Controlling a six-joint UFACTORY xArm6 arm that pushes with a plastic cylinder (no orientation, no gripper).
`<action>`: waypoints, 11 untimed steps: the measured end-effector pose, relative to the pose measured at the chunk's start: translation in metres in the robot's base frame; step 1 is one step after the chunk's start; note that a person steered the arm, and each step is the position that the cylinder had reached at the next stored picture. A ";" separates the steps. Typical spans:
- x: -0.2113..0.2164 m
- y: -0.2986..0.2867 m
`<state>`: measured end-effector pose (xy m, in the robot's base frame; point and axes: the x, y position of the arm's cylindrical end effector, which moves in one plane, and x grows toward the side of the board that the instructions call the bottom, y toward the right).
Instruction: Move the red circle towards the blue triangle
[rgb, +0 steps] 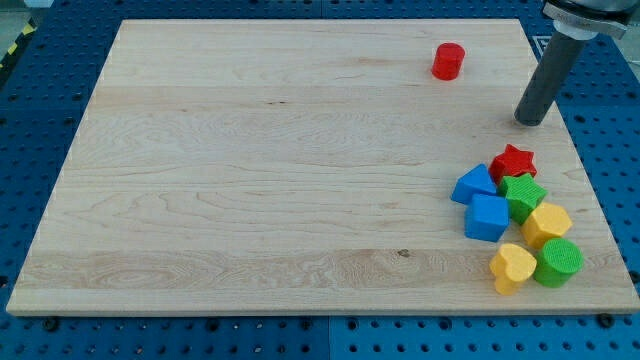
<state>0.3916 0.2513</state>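
Observation:
The red circle (448, 61) stands alone near the view's top right on the wooden board (250, 170). The blue triangle (474, 186) lies at the left edge of a cluster of blocks near the view's bottom right. My tip (531, 121) rests on the board to the right of and below the red circle, apart from it, and above the cluster. The rod rises toward the view's top right corner.
The cluster also holds a red star (514, 160), a green block (523, 194), a blue cube (487, 217), a yellow block (547, 223), a yellow heart (512, 267) and a green circle (558, 262). Blue pegboard surrounds the board.

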 end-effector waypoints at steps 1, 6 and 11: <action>-0.001 0.000; -0.024 0.026; -0.134 -0.074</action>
<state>0.2573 0.1772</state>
